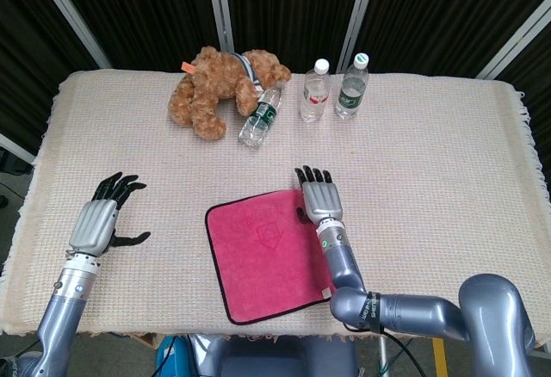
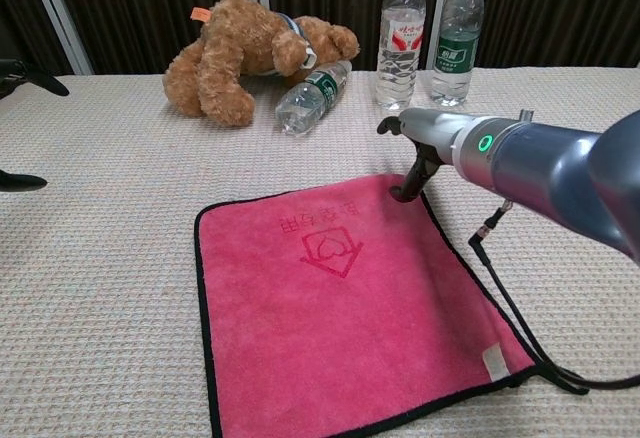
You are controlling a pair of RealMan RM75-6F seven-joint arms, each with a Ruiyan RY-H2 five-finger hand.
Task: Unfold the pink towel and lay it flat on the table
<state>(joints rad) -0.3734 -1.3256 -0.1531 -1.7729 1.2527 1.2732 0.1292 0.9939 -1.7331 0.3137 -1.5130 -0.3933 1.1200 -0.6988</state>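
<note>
- The right hand [image 1: 320, 198] is at the far right corner of the pink towel [image 1: 269, 255], palm down, fingers stretched forward and apart over the tablecloth beyond the towel's edge. From the chest view its thumb [image 2: 407, 186] points down onto that corner; the other fingers are lifted and grip nothing. Whether the thumb presses the fabric or only touches it, I cannot tell.
- The right forearm reaches across the towel's right edge toward the robot, a green light glowing at the wrist.
- A thin black cable [image 2: 510, 308] hangs from that arm and trails along the towel's right side.
- The pink towel lies spread flat in the middle of the near half of the table [image 1: 448, 179], one layer, dark-hemmed, slightly rotated, with a stamped emblem and lettering near its far side and a small tag at its near right corner.
- The left hand [image 1: 101, 220] is well apart to the left, off the towel, fingers spread and slightly curled, thumb out to the side, holding nothing.
- At the far side of the table a brown teddy bear [image 1: 219, 87] lies on its side.
- A plastic bottle with a green label [image 1: 261, 115] lies tipped over against the bear.
- Two more bottles stand upright just to the right, one with a red label [image 1: 314, 91], one with a green label [image 1: 351, 86].
</note>
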